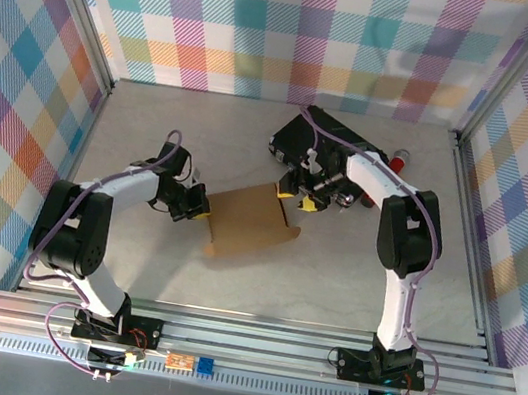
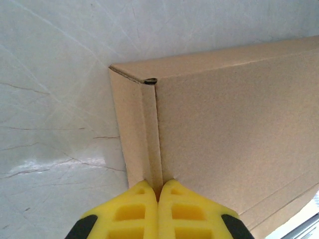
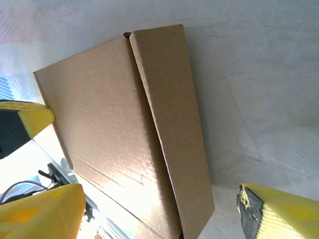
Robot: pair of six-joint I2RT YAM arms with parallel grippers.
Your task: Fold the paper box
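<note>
Top external view puts the flat brown cardboard paper box (image 1: 252,221) mid-frame on the pale desk (image 1: 131,267); left claw (image 1: 199,209) shut at its left edge, right claw (image 1: 299,198) wide, empty, at its right; an uneven push could skid it.

Pastel plaid walls (image 1: 303,22) on 3 sides; pale marbled tabletop (image 1: 154,128); aluminium rails (image 1: 250,342) along near edge.

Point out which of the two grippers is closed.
The left gripper: its yellow fingers press together at the paper box's edge. The right gripper stands open, with its fingers spread wide apart.
</note>
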